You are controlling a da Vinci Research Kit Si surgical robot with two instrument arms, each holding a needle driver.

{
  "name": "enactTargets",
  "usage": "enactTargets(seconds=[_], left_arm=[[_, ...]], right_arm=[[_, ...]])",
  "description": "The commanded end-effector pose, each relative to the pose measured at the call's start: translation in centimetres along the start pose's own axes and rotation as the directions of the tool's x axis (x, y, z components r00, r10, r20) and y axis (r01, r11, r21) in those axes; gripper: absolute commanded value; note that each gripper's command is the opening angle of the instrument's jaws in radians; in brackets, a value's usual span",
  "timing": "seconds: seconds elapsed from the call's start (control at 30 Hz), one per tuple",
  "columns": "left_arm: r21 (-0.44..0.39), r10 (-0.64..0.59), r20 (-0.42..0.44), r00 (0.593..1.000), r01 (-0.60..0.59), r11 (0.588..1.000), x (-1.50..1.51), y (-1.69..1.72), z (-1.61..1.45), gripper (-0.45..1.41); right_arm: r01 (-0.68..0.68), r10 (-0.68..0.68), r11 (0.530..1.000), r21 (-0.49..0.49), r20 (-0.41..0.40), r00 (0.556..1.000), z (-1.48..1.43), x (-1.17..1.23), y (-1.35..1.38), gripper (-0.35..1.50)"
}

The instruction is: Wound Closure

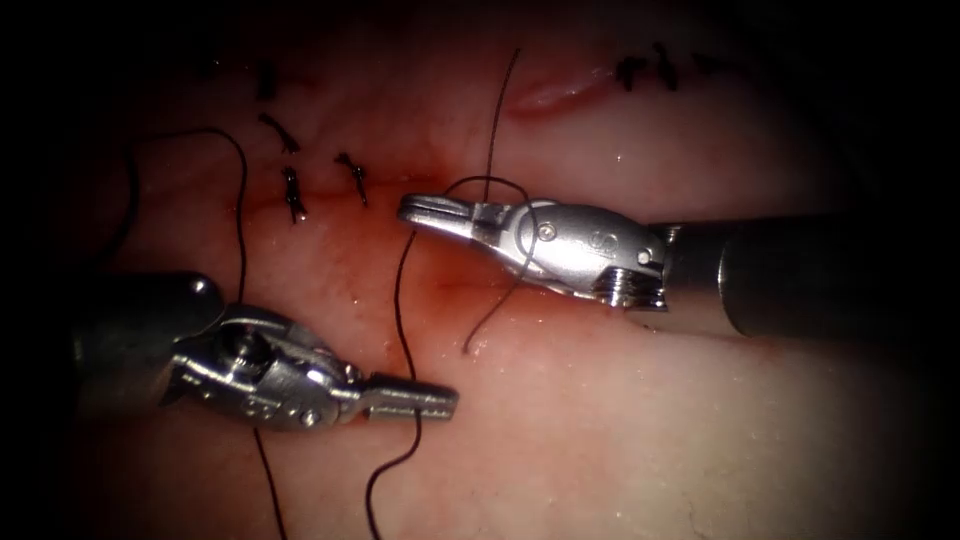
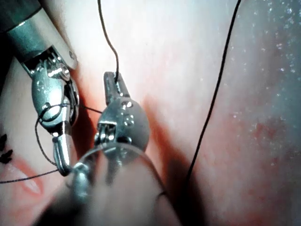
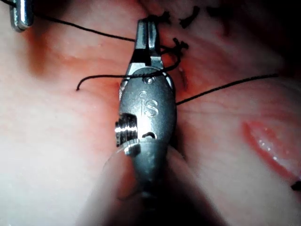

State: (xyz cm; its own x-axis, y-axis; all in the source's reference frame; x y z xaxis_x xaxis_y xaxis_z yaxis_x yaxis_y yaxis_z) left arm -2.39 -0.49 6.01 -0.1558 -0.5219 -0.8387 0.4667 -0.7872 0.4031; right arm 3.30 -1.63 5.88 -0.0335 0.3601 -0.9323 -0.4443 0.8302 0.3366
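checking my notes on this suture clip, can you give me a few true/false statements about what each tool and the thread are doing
1. The left tool is shut on the thread. True.
2. The right tool holds the needle at mid-curve. False: no needle sits in its jaws; thread is looped around the tool behind its jaws.
3. A free thread end lies on the tissue below the right tool. True.
4. The tissue carries no finished stitches. False: dark knots sit left of the right tool's tip.
5. The left tool grips the tissue. False: it holds only thread.
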Motion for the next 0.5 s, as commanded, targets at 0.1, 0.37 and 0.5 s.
enactTargets(seconds=[0.1, 0.37, 0.5], left_arm=[[0.004, 0.010, -0.034, 0.999, -0.009, 1.000, 0.05, -0.07, 0.03, -0.45], [0.080, 0.022, -0.192, 0.981, -0.007, 0.997, -0.02, -0.26, -0.20, -0.45], [0.101, 0.029, -0.233, 0.972, -0.005, 0.995, -0.07, -0.36, -0.35, -0.45]], right_arm=[[0.011, -0.010, 1.000, -0.016, 0.047, 0.999, 0.20, -0.04, -0.02, 1.00], [0.029, -0.029, 1.000, 0.007, 0.138, 0.990, 0.20, -0.10, -0.05, 1.06], [0.035, -0.040, 0.999, 0.031, 0.182, 0.983, 0.19, -0.14, -0.07, 1.06]])
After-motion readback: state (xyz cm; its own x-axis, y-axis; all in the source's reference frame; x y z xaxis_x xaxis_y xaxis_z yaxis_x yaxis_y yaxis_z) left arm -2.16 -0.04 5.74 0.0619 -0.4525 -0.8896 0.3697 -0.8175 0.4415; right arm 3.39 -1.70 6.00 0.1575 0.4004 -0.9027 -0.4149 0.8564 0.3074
